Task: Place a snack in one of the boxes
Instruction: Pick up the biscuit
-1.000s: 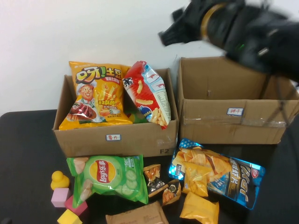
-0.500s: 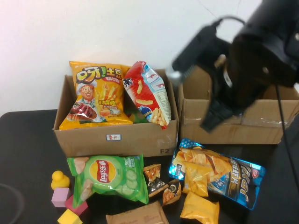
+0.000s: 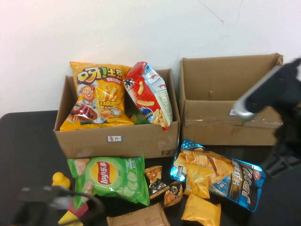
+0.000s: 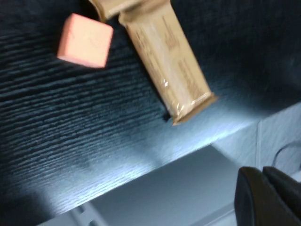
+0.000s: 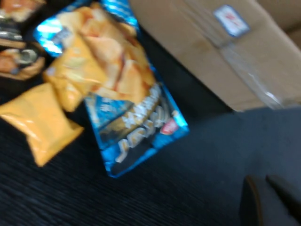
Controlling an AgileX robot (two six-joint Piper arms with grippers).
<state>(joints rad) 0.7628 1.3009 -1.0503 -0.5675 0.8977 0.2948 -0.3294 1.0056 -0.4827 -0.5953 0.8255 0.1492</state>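
Note:
The snack (image 3: 148, 94), a red crinkly bag with white and blue panels, leans upright inside the brown box with the red-lettered label (image 3: 84, 141), beside a yellow fries bag (image 3: 96, 94). My right arm (image 3: 277, 89) is a blur at the right edge, in front of the wider box. Seen from its wrist, the right gripper (image 5: 270, 197) is shut and empty, low over the black table to the right of the blue chips bag (image 5: 122, 94). My left gripper (image 4: 263, 197) is shut and empty past the table's front edge; the left arm (image 3: 56, 197) blurs at bottom left.
The wider taped box (image 3: 225, 127) stands open at the back right. In front of the boxes lie a green Lay's bag (image 3: 110, 176), a blue chips bag (image 3: 218, 176), an orange packet (image 3: 201, 209), a brown packet (image 4: 169, 70), a pink cube (image 4: 84, 40) and a yellow duck (image 3: 60, 180).
My right arm swung from above the boxes down to the right side of the table, its gripper now shut. The left arm came into view at bottom left. The snack stayed in the box.

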